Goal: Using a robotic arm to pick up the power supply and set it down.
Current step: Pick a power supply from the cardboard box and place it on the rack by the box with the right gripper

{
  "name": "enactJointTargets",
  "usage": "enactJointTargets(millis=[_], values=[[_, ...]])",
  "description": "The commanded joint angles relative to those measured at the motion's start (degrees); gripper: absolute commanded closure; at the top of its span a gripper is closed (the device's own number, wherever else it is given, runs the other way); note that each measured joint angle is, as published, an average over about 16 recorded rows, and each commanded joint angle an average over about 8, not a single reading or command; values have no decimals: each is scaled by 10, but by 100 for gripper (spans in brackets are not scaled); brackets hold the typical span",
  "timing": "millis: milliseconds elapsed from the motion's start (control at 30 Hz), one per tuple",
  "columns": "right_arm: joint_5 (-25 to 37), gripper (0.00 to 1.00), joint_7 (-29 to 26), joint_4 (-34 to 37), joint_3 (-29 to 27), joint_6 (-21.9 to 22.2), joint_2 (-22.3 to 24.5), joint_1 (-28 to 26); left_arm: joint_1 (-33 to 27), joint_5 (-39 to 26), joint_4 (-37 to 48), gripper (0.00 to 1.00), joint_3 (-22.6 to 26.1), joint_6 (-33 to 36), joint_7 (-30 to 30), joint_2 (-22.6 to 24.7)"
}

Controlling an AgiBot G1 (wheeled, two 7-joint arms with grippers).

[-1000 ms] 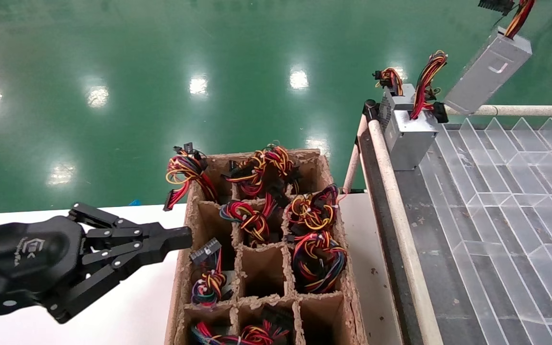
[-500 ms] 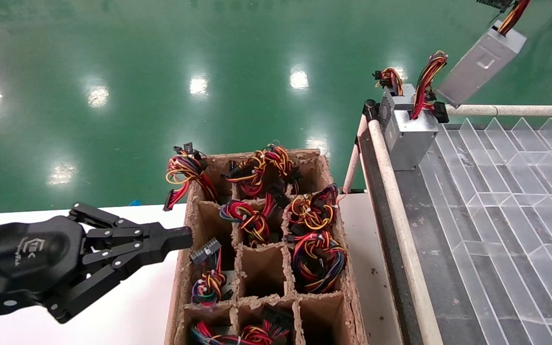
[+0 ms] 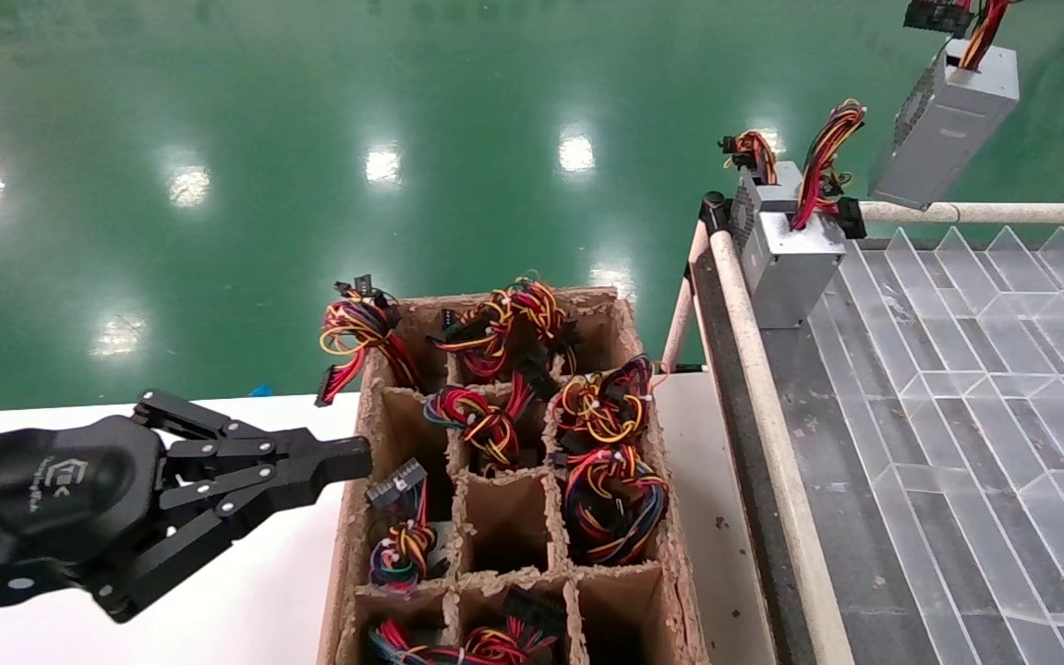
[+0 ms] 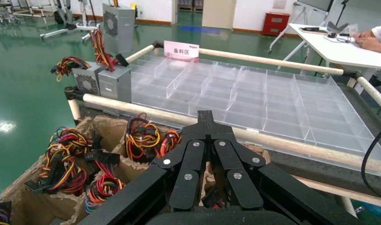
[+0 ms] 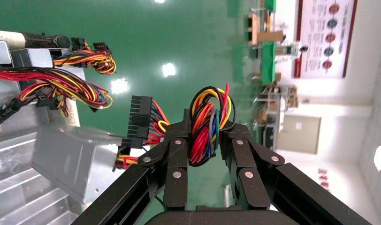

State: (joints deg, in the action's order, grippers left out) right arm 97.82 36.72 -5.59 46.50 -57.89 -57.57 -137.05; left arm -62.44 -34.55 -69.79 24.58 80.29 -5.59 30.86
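The power supply [image 3: 948, 120], a silver-grey box with a perforated side, hangs tilted in the air at the top right, above the rack's far rail. Its red, yellow and orange wire bundle [image 3: 985, 28] runs up out of the head view. In the right wrist view my right gripper [image 5: 206, 123] is shut on that wire bundle [image 5: 205, 131], and the box [image 5: 71, 159] dangles below it. My left gripper [image 3: 361, 457] is shut and empty, parked over the white table beside the cardboard box; its fingertips [image 4: 205, 117] meet in the left wrist view.
A cardboard box [image 3: 347, 536] with compartments holds several wire-bundled units. Two more grey units [image 3: 791, 259] stand at the far left corner of the clear divided tray [image 3: 975, 369]. Pale rails [image 3: 754, 351] edge the rack. Green floor lies beyond.
The hanging power supply has swung right and turned more upright, its perforated side now showing. The left arm has not moved.
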Motion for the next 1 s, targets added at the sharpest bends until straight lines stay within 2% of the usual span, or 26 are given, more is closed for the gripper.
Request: enactJointTargets(millis=[33,167,467,733,1000], values=[[-6,100,22,-2,-4,-12,4,2,0,0,0,100,0,0,0,0],[-5,100,57,5,-3,2,5,7,0,0,0,100,0,0,0,0],[4,100,125,11,2,62,1,20,0,0,0,100,0,0,0,0],[11,100,178,19,6,79,1,34,0,0,0,100,0,0,0,0],[-2,100,206,31,-2,84,-10,58,0,0,0,100,0,0,0,0]])
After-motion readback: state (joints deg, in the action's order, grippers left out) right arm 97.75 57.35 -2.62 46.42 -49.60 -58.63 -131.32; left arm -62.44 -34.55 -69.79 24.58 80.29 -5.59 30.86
